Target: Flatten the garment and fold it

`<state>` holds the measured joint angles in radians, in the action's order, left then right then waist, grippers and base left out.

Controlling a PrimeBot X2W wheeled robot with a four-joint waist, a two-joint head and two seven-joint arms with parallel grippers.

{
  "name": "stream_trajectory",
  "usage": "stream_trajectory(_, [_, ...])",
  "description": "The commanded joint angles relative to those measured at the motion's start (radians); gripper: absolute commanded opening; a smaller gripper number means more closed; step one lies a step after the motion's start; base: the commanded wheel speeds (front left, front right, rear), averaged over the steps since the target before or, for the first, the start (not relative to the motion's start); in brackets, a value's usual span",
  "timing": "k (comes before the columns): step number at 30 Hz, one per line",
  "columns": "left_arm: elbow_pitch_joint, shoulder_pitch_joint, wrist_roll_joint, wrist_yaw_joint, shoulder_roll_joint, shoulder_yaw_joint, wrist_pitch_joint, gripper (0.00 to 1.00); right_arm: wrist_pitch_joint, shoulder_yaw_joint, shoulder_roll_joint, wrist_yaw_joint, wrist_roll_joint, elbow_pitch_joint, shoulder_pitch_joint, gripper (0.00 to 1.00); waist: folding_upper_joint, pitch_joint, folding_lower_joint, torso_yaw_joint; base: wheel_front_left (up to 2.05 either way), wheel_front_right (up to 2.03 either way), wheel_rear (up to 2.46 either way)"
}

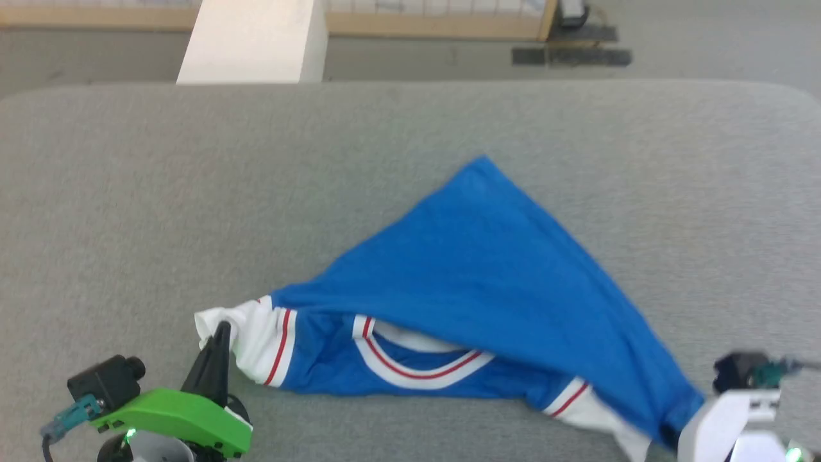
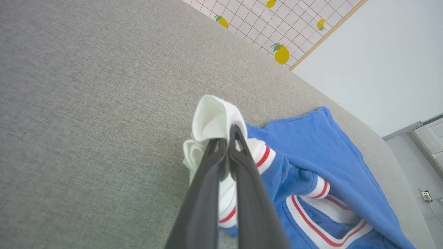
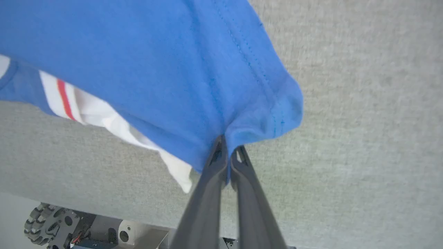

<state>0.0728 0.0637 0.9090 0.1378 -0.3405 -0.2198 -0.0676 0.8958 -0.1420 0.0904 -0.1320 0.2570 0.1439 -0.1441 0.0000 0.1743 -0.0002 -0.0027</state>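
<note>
On grey worktop (image 1: 128, 192), garment (image 1: 487, 256) lies bunched, near my side. My left end effector (image 2: 227, 138) pinched shut on white sleeve (image 2: 214, 117); right end effector (image 3: 228, 152) pinched shut on blue hem corner (image 3: 277, 110).

Left gripper (image 1: 221, 335) pinches the garment (image 1: 487, 269) by its white sleeve, right gripper (image 1: 678, 436) at a blue corner, on the grey table (image 1: 192, 192).

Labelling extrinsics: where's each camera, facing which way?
Head view: on the head, facing forward-down over grey surface and garment; left end effector lower left, pale right wrist lower right.
Left wrist view: on left wrist, along its shut fingers pinching the white sleeve.
Right wrist view: on right wrist, along right end effector, shut on the blue hem.
Shared: head and left wrist views both show the collar.
</note>
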Motion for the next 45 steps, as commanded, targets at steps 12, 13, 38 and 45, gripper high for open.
stream_trajectory(12, [-0.038, 0.026, 0.004, 0.0, -0.009, 0.006, -0.013, 0.0, -0.3, -0.053, -0.016, 0.001, 0.131, 0.094, 0.118, 1.0, 0.0, -0.053, 0.0002, -0.055, 0.0, 0.0, 0.0])
stream_trajectory(13, [-0.036, 0.022, 0.004, -0.003, -0.01, 0.004, -0.011, 0.0, -0.311, -0.034, 0.002, 0.001, 0.13, 0.091, 0.158, 1.0, 0.0, -0.043, 0.0002, -0.054, 0.0, 0.0, 0.0])
stream_trajectory(38, [-0.081, -0.194, 0.002, -0.111, 0.043, -0.059, -0.037, 0.0, 0.032, 0.654, 0.178, 0.001, -0.026, -0.601, 1.143, 1.0, 0.0, 0.336, 0.0002, 0.171, 0.0, 0.0, 0.0])
stream_trajectory(45, [-0.118, -0.215, 0.006, -0.136, 0.058, -0.067, -0.057, 0.0, 0.061, 0.751, 0.191, 0.001, 0.007, -0.714, 1.187, 1.0, 0.0, 0.367, 0.0002, 0.183, 0.0, 0.0, 0.0])
